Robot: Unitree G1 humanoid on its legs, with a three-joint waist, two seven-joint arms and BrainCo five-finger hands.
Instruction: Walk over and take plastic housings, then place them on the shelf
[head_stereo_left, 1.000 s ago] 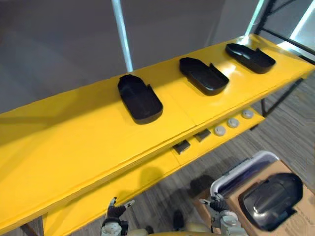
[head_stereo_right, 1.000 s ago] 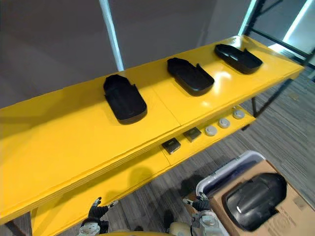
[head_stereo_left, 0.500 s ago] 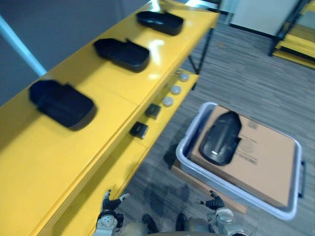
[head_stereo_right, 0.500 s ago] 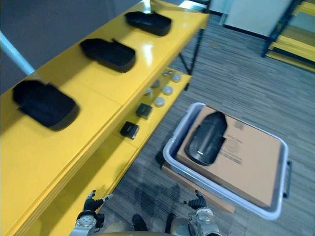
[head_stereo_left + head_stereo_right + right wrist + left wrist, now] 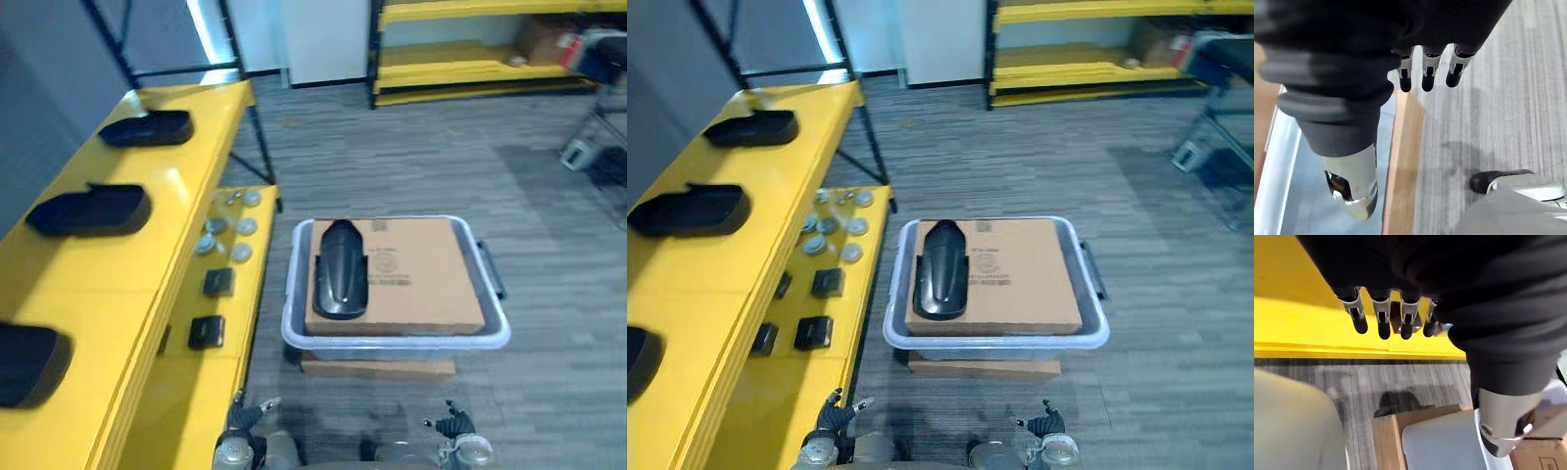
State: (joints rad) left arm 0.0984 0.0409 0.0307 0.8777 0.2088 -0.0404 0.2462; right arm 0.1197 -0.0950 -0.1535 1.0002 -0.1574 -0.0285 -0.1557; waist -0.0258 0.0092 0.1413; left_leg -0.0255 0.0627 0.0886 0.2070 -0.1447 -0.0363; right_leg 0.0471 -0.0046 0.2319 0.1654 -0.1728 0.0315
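Your left hand (image 5: 243, 416) and right hand (image 5: 453, 428) hang empty at 6 o'clock, fingers loosely straight, likely ready for the plastic housing (image 5: 341, 269) lying on the bin's (image 5: 392, 341) cardboard (image 5: 421, 274) at 12, shelf (image 5: 118, 264) at 9.

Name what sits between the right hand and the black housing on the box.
Left eye view: floor, a flat board, the tub rim, then cardboard box up to the housing.
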